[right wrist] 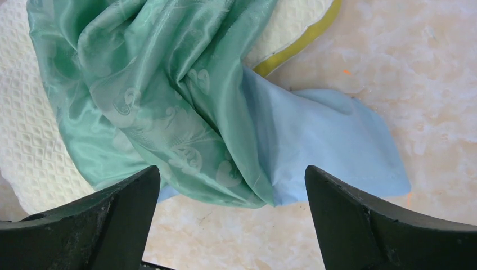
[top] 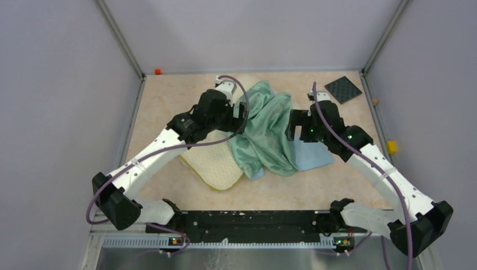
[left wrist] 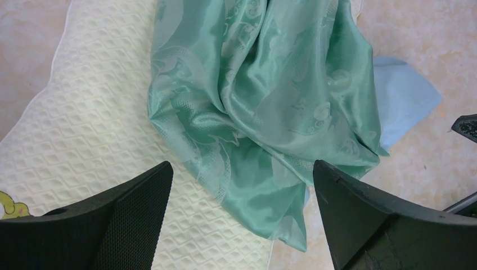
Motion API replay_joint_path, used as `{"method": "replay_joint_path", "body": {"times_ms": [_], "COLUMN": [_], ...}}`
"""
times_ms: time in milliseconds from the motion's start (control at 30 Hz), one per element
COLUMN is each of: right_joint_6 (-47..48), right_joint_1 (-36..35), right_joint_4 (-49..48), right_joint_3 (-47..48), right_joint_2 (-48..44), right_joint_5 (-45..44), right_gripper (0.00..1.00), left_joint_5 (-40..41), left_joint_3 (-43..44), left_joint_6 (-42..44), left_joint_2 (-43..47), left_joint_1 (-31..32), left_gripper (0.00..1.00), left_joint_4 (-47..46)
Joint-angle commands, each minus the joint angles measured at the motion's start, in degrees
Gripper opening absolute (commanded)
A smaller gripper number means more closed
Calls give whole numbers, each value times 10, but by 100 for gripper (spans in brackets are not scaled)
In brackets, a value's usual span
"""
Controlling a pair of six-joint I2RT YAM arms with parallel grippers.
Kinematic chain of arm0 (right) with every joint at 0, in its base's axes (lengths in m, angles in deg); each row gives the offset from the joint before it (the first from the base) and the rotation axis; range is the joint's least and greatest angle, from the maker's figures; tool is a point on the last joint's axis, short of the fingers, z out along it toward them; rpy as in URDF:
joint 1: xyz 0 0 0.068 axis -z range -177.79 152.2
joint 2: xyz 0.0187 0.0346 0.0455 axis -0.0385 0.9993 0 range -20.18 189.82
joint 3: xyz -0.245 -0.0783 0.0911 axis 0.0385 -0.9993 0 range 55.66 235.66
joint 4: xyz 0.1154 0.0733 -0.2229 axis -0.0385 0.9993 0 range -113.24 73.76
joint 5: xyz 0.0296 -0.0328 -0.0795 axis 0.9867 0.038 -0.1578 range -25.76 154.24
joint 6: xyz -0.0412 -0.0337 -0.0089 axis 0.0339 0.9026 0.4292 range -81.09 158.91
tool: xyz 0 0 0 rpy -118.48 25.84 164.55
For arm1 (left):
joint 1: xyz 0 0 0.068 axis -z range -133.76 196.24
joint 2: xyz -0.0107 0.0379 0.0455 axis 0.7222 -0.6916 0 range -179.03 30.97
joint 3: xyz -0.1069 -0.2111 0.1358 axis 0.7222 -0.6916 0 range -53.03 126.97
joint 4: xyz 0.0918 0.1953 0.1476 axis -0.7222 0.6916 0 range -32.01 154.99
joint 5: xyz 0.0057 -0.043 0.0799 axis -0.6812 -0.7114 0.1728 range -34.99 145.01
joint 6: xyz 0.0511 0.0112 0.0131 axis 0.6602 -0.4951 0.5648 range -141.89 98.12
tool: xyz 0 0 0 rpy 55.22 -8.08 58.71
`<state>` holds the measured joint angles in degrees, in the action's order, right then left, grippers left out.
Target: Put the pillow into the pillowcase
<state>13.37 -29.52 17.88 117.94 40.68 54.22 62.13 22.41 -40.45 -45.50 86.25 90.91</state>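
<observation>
The pillow (top: 216,166) lies on the table (top: 169,95) left of centre, slanting from the near left toward the far middle, its cream quilted face up. A yellow band (right wrist: 298,45) runs along its edge. The pillowcase (top: 267,132) is crumpled in a heap across the pillow's right side and far end, so the pillow is outside it and only partly covered. Most of the heap shows the shiny green reverse, woven with scroll and leaf figures that do not form letters. A flat light-blue part spreads onto the table to the right. Near the left wrist view's lower left edge the pillow carries a small yellow-green mark (left wrist: 12,205); it is cut off, and I cannot tell whether it is a label or print, and nothing on it can be read. The left gripper (left wrist: 242,169) hangs over the heap's left side where green cloth meets the pillow, its jaws spread wide with nothing between them. The right gripper (right wrist: 232,171) hangs over the heap's right side, above the seam between green and blue, jaws equally wide and holding nothing. A black ribbed mat (top: 343,89) lies in the far right corner, well apart from the cloth. A small orange piece (top: 158,71) sits at the far left corner and a yellow piece (top: 391,147) at the right edge.
</observation>
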Motion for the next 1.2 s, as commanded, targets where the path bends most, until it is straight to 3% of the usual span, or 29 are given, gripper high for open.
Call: {"method": "replay_joint_path", "body": {"times_ms": [0,367,633,933,1033,1167], "right_joint_6": [2,-2,-13,-25,-26,-24], "right_joint_1": [0,0,1,1,2,2], "right_joint_4": [-15,-35,-76,-173,-215,-239], "right_joint_3": [-5,-50,-80,-107,-110,-91], "right_joint_2": [-3,-1,30,101,135,170], "right_joint_5": [-9,-5,-20,8,17,2], "right_gripper": [98,98,99,99,98,89], "left_joint_5": [15,-31,-48,21,43,82], "left_joint_3": [-16,-103,-109,-97,-95,-86], "left_joint_6": [-21,-69,-91,-136,-143,-128], "left_joint_2": [29,34,-55,-136,-146,-145], "left_joint_1": [-1,-1,6,8,8,5], "left_gripper": [99,99,99,99,86,40], "left_joint_4": [-24,-78,-120,-136,-138,-124]}}
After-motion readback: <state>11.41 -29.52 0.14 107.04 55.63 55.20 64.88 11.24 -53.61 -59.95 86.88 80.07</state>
